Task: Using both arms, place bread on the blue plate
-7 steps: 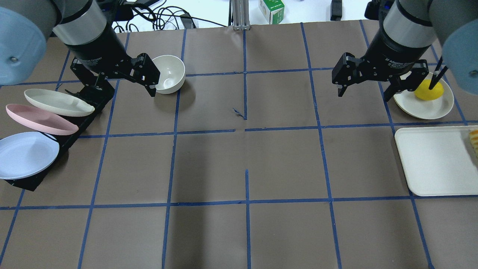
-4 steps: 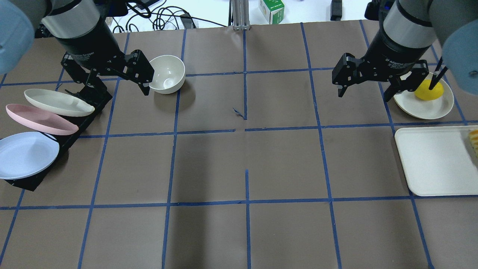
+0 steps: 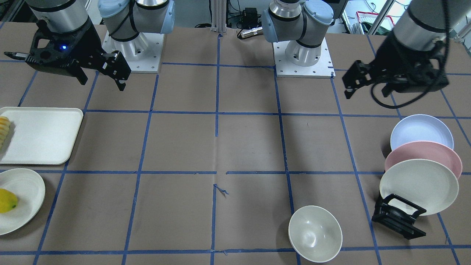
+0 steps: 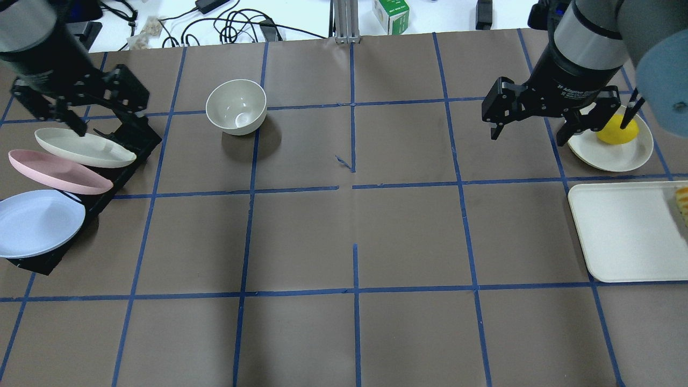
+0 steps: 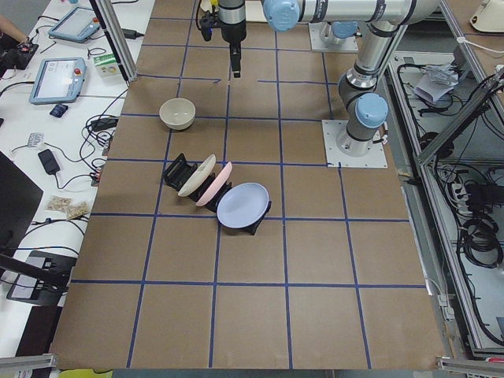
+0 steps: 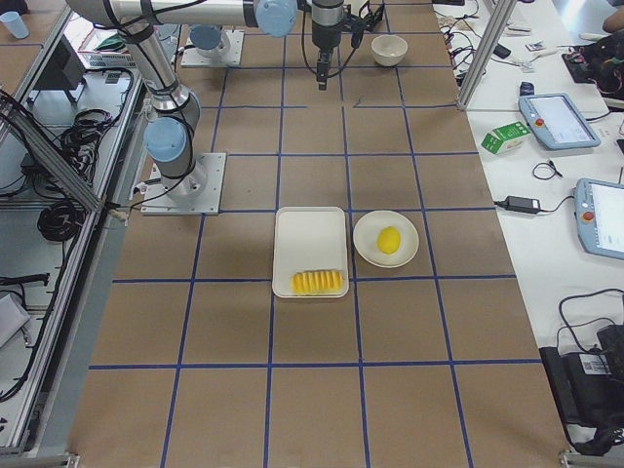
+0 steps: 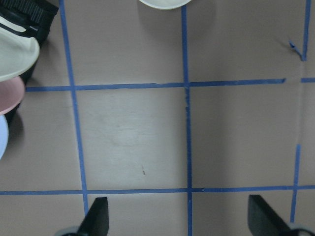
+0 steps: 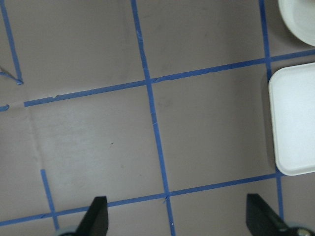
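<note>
Left hand [image 7: 179, 216]: jaws spread wide, nothing between them. In the overhead view it hovers over the far end of the black rack [image 3: 399, 217], above the cream plate [image 4: 83, 146] that stands in it. Its wrist view shows only bare brown tabletop [image 4: 301, 242] with blue tape lines between the fingertips.

Right hand [image 4: 527, 136]: also released, empty, in the air just beside the small cream dish [image 4: 613, 157] that carries the yellow fruit [image 4: 617, 130]. No contact with either.

Bread [image 6: 318, 283]: lies flat across the white tray [image 4: 623, 236], at the tray's end furthest to the robot's right. Untouched, and not under either hand.

Blue plate [image 4: 37, 223]: leans in the rack slot nearest the robot, with the pink plate [image 4: 59, 172] in the next slot and the cream one beyond that. The rack sits at the tabletop's left end and the tray at its right end, so bread and plate are well apart.

White bowl [image 4: 236, 106]: upright on the tabletop, near the rack's far end, apart from both hands.
</note>
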Robot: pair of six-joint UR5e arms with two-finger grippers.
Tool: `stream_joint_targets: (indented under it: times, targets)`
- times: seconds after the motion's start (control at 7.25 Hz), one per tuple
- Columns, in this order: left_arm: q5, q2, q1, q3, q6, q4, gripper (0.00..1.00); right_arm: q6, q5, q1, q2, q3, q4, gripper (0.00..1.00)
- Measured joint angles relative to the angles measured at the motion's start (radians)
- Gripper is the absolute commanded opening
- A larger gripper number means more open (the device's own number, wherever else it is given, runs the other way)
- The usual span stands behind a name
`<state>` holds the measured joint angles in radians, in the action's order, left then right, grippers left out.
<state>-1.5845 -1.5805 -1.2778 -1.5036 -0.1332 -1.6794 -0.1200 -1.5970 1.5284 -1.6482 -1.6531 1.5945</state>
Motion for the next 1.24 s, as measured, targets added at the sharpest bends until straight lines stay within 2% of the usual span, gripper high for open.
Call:
stream_joint_targets:
  times: [0.14,0.41,0.69,0.97,1.24]
  targets:
    - [0.000,-0.007,0.142,-0.004,-0.005,0.001,1.00,0.039,-0.045,-0.023,0.005,-0.007,0.029,1.00]
    - [-0.029,-0.033,0.374,-0.015,-0.004,0.047,1.00,0.156,-0.077,-0.153,0.012,-0.057,0.071,1.00]
    - [-0.074,-0.089,0.549,-0.062,0.001,0.185,1.00,0.346,-0.081,-0.324,0.013,-0.138,0.169,1.00]
    - [-0.084,-0.145,0.629,-0.150,0.006,0.343,1.00,0.588,-0.075,-0.483,0.037,-0.208,0.290,1.00]
    - [-0.084,-0.188,0.661,-0.207,0.013,0.415,1.00,0.777,-0.074,-0.601,0.124,-0.240,0.419,1.00]
